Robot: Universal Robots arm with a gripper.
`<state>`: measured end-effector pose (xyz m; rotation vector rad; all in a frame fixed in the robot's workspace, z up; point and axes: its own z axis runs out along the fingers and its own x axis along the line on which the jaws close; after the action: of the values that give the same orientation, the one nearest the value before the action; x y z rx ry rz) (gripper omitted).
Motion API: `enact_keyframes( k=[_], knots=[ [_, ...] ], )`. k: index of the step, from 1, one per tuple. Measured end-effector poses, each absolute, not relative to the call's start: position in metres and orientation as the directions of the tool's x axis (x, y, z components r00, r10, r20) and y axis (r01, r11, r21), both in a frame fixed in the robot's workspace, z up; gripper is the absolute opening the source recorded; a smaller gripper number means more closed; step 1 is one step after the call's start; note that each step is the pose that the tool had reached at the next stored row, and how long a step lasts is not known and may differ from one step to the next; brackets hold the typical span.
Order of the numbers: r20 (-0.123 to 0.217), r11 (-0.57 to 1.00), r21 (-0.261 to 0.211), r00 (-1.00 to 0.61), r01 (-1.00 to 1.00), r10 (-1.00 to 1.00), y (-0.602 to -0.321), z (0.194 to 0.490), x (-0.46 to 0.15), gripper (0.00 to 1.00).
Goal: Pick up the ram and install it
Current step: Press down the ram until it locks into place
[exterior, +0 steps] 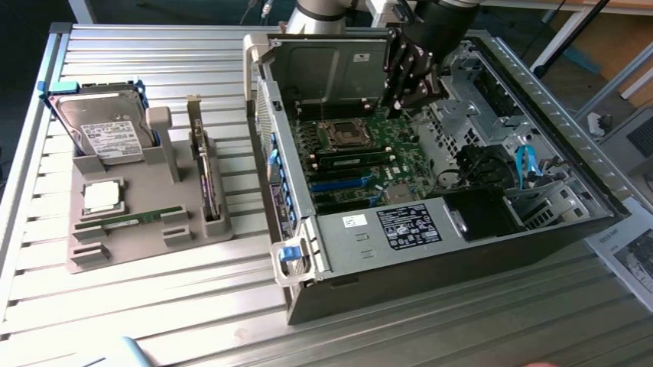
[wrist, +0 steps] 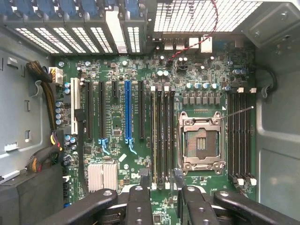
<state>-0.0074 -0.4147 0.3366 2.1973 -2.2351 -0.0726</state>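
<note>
Steel slats form the table [exterior: 153,321]. Most of it is taken up by the open computer case [exterior: 490,252], which lies on its side with the motherboard [wrist: 117,70] facing up. On the exterior view's left, apart from the case, sits a grey tray [exterior: 133,260]. It carries a hard drive [exterior: 102,130], a square processor chip [exterior: 102,196] and the ram [exterior: 133,220].

The gripper [exterior: 411,98] hangs inside the case, over the motherboard. In the wrist view its dark fingers [wrist: 140,206] stand a moderate way apart with only the board showing between them, so it holds nothing. Beneath it lie the processor socket [wrist: 200,143] and, just beside that, a bank of memory slots [wrist: 164,136]. One slot shows as a paler line; I cannot tell whether that is a seated stick or the slot's own colour.

The ram rests on its long edge in a groove of the tray, just beside the processor chip. Its long axis runs across the exterior view from left to right, roughly the way the memory slots run. From the gripper it lies well off towards the exterior view's left and lower in that view, with the side wall of the case standing between the two. With the stick in the tray and the fingers empty, I judge the pick-up not yet made.
</note>
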Motion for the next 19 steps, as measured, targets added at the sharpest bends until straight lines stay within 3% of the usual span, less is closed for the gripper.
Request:
enact_keyframes(
  k=[9,12,19],
  knots=[
    [-0.028,0.017,0.038,-0.018,-0.999,-0.999,-0.4147,0.3366,-0.0074,0.3],
    [-0.028,0.017,0.038,-0.018,-0.999,-0.999,-0.4147,0.3366,-0.0074,0.11],
    [-0.028,0.017,0.038,-0.018,-0.999,-0.999,-0.4147,0.3366,-0.0074,0.1]
  ],
)
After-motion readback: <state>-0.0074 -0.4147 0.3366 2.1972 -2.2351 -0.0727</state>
